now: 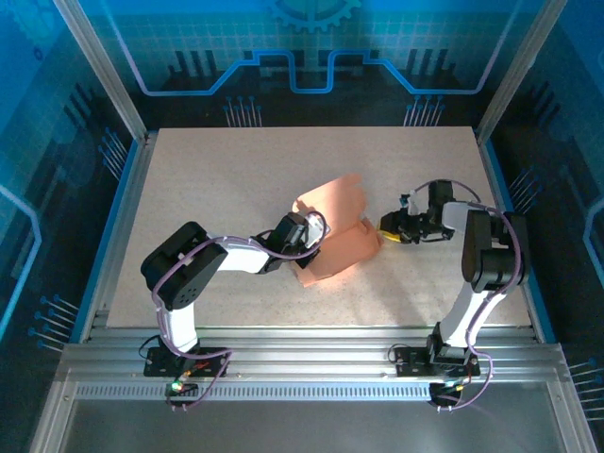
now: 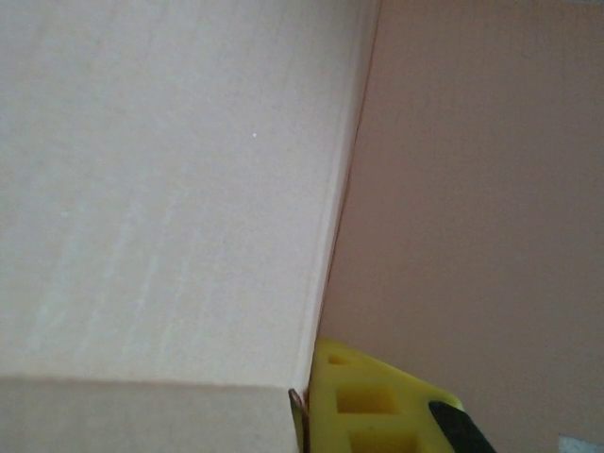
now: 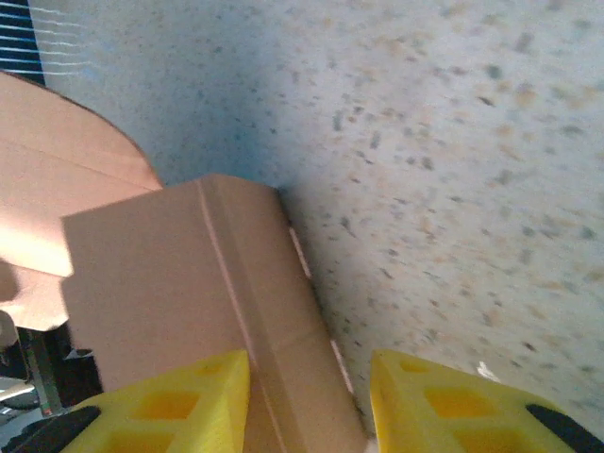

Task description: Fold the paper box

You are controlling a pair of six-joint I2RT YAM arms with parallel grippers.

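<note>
**A:** Where's the paper box point(image 1: 338, 236)?

**B:** Near the middle of the speckled table point(image 1: 226, 179), partly folded. In the overhead view one flap stands up toward 12 o'clock.

**A:** Any markings on it?

**B:** Plain salmon-orange cardboard. The right wrist view shows a crease line and small die-cut slits along one edge.

**A:** And the left gripper point(image 1: 300, 232)?

**B:** It is at the box's 9 o'clock, right up against the cardboard. Its wrist view shows one yellow finger point(image 2: 363, 401) at 6 o'clock beside a fold where two panels meet — it is clenched.

**A:** The right gripper point(image 1: 389, 227)?

**B:** It is at the box's 3 o'clock and released — its yellow fingers point(image 3: 179, 406) are spread, with the box's creased panel lying between them.
</note>
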